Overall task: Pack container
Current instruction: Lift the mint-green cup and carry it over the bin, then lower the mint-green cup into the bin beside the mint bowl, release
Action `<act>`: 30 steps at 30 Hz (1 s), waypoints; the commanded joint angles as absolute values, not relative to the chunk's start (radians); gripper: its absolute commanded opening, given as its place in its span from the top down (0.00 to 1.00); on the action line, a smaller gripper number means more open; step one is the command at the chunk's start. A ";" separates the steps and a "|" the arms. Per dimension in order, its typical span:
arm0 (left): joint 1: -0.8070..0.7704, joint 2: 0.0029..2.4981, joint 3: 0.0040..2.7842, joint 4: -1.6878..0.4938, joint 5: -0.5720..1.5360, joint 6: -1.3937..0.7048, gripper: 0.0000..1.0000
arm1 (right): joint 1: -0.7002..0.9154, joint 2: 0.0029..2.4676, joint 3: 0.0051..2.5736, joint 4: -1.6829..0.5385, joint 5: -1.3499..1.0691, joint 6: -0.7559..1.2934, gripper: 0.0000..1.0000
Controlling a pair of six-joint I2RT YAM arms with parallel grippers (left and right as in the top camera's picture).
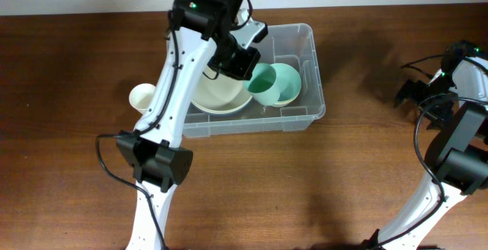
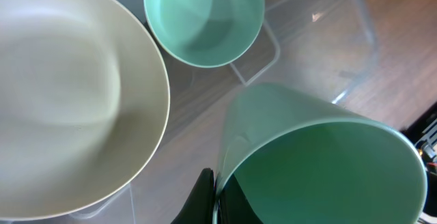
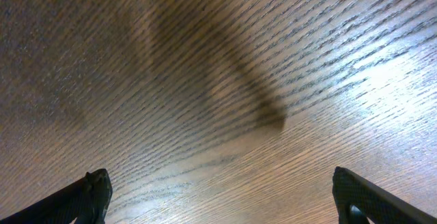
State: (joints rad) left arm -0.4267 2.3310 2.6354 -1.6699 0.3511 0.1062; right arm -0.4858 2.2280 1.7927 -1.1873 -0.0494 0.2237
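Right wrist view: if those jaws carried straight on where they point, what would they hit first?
The brown wooden table. The open jaws face bare wood grain crossed only by a shadow; nothing else shows in between, though how near the wood lies is unclear.

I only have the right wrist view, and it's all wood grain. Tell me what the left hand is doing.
Observer: The left hand is shut on the rim of a green cup, over the clear container.
Operator: List what's in the container.
Observer: A cream bowl and a pale green bowl, side by side.
Operator: Name anything outside it.
Observer: One cream cup stands on the table by the container's left end, partly behind the left arm.
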 commanded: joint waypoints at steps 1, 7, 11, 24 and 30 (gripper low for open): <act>-0.439 2.330 2.580 -1.631 0.344 0.130 0.99 | -0.491 2.211 1.789 -1.187 -0.048 0.217 0.01; -0.443 2.333 2.479 -1.523 0.344 0.130 0.99 | -0.491 2.211 1.789 -1.187 -0.048 0.217 0.01; -0.445 2.335 2.422 -1.467 0.344 0.129 0.99 | -0.491 2.211 1.789 -1.187 -0.048 0.217 0.01; -0.445 2.339 2.254 -1.364 0.292 0.129 0.98 | -0.491 2.211 1.789 -1.187 -0.048 0.217 0.01; -0.445 2.339 2.222 -1.363 0.222 0.128 0.98 | -0.491 2.211 1.789 -1.187 -0.048 0.217 0.01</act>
